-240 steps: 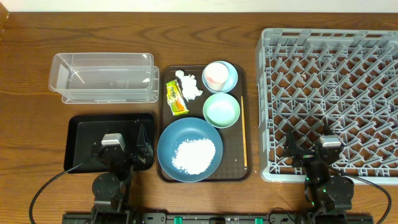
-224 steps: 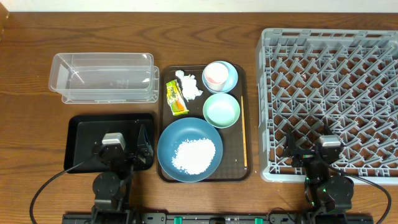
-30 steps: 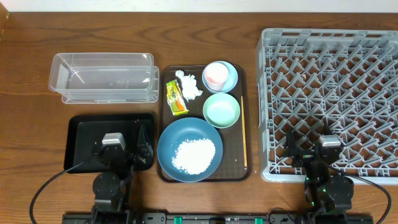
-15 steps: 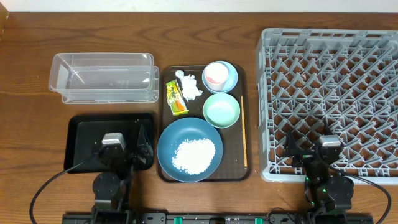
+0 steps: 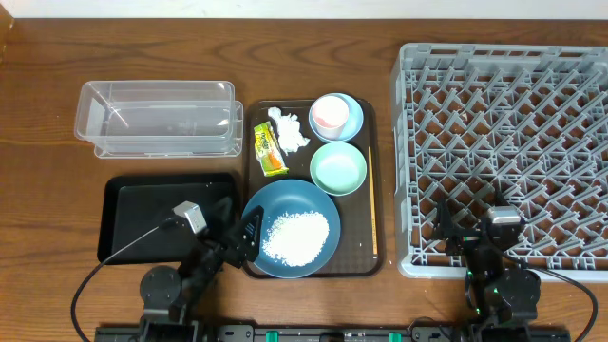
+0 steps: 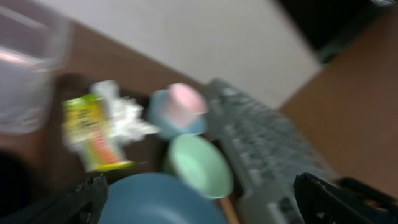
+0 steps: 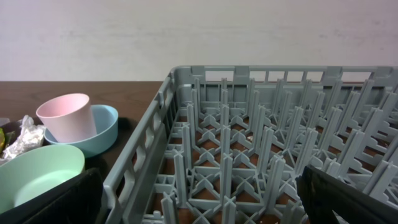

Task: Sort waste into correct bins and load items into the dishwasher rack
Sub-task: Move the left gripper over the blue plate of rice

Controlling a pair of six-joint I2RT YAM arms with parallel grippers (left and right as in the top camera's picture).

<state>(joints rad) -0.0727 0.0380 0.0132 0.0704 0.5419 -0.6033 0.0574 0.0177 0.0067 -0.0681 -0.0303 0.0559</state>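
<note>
Hanging low in the overhead frame, my left gripper (image 5: 245,237) slants toward the centre, its tips at the lower left rim of the blue bowl (image 5: 271,204). I cannot tell whether they touch the bowl. My left wrist view is blurred, but the fingers (image 6: 81,202) sit in opposite bottom corners, so the jaws are spread wide and hold nothing. My right gripper (image 7: 200,177) is at the lower right, over the near edge of the rack (image 5: 503,142). Its jaws are also wide apart and empty.

Rice (image 5: 294,237) lies heaped in the blue bowl, which fills the near end of the brown tray (image 5: 378,142). Left of that, the black tray (image 5: 128,204) lies flat on the table (image 5: 47,190), partly under my left arm. A chopstick (image 5: 371,218) lies along the brown tray's right edge, lengthwise.

Above the blue bowl sits the mint bowl (image 5: 337,167), upright. To its left the wrapper (image 5: 269,150) lies flat, with the tissue (image 5: 290,131) just above and right of it. At the tray's far right corner the pink cup (image 5: 329,114) stands inside the light-blue bowl (image 5: 353,122).

Left of the brown tray's far end is the clear tub (image 5: 95,119), directly above the black tray. The rack fills the right side of the frame, near edge to far.
</note>
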